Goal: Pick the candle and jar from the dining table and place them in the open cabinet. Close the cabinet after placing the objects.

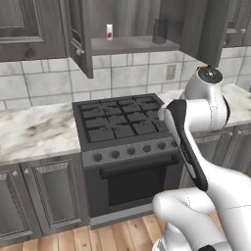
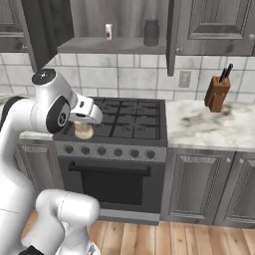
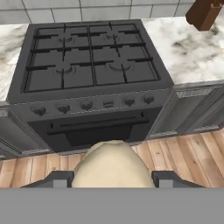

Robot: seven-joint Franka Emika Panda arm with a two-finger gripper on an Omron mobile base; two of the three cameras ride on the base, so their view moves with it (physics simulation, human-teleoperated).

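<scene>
1. Gripper (image 3: 111, 178): jaws clasped on the candle, one dark finger tip at each flank in the hand view. In the right base view the hand sits in front of the stove's front edge.
2. Candle (image 3: 110, 168): beige-cream, rounded, lodged between the jaws and bulging above them. In the right base view it shows as a pale lump under the hand.
3. Stove (image 3: 89, 65): dark, with black grates and a row of knobs, ahead of and below the jaws, oven door beneath.
4. Marble counter (image 3: 192, 48): to either side of the stove, beyond the jaws; a brown knife block (image 2: 217, 92) stands on it far to the right.
5. Cabinet (image 2: 114, 46): above and beyond the jaws, both doors swung open, grey shelf exposed.
6. Jar (image 2: 151, 33): already on the shelf, right of centre.
7. Small white carton (image 2: 108, 31): on the shelf, left of the jar.
8. Handling note, as judgement: the candle needs lifting well clear of the grates, then carrying between the open doors to the bare shelf between carton and jar. A level hand and a firm grip until the base rests on the shelf should keep it from toppling.
</scene>
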